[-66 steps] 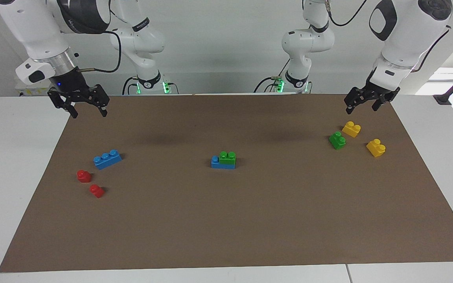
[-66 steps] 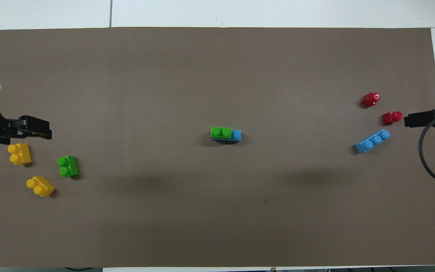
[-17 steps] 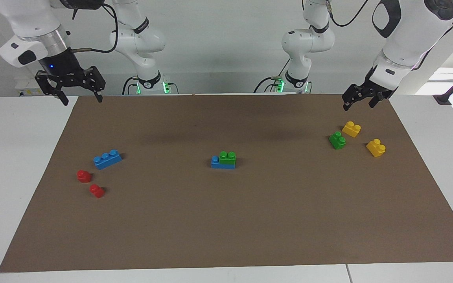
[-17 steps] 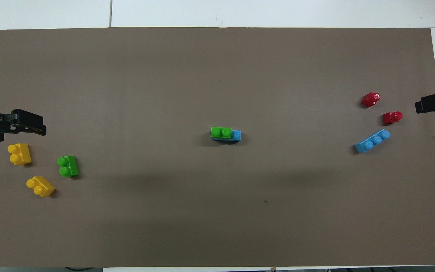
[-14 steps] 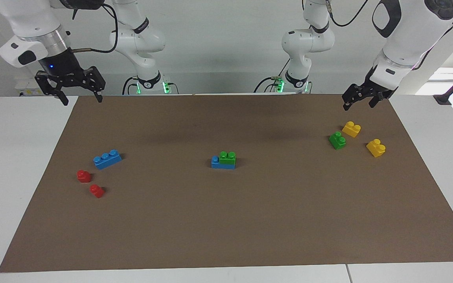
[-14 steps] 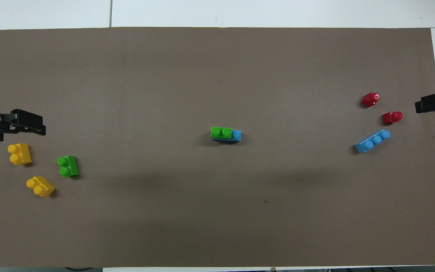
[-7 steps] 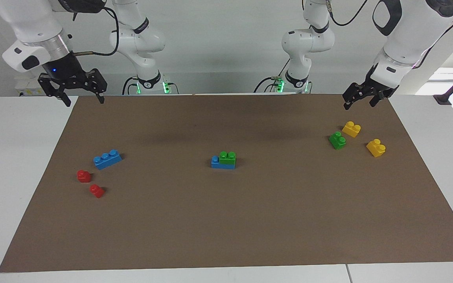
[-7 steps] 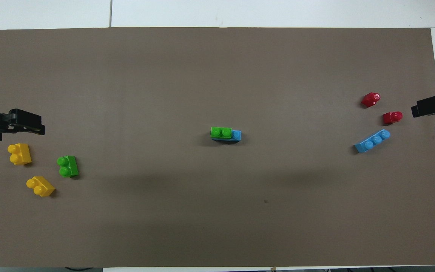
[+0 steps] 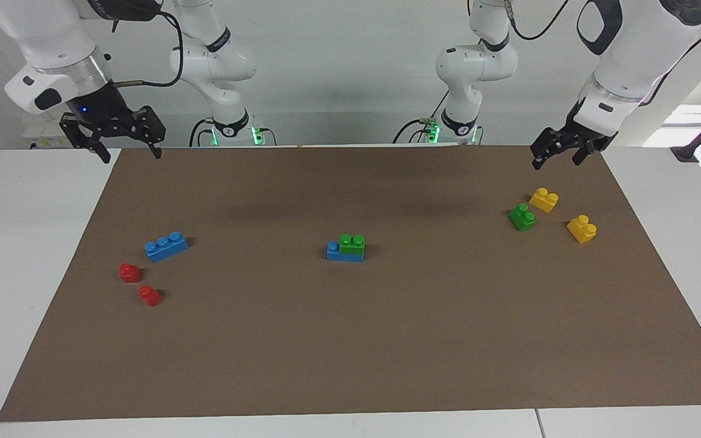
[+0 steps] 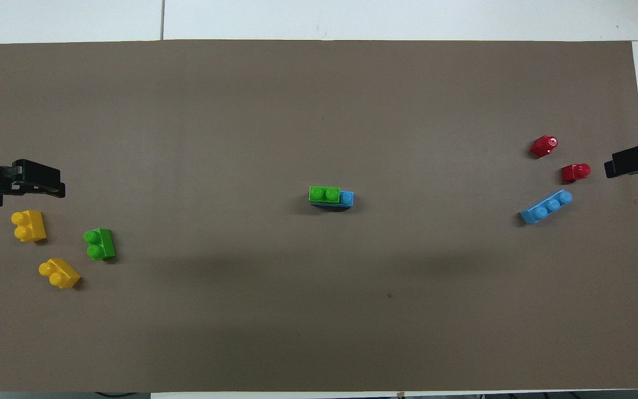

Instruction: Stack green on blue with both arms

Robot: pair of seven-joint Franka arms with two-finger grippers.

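Centrally, studded green (image 9: 352,243) atop blue (image 9: 344,253).

Four glossy white arms (image 9: 630,55) with black joint panels, trailing black cables (image 9: 156,79), green base lights (image 9: 256,135).

**A white table and a brown mat in a pale room**

A plain pale grey wall (image 9: 350,73) stands at the robots' end. The smooth white table (image 9: 28,255) carries a large flat brown paper mat (image 9: 350,340). Bright light comes through a window (image 9: 700,125) toward the left arm's end. Soft shadows lie on the mat.
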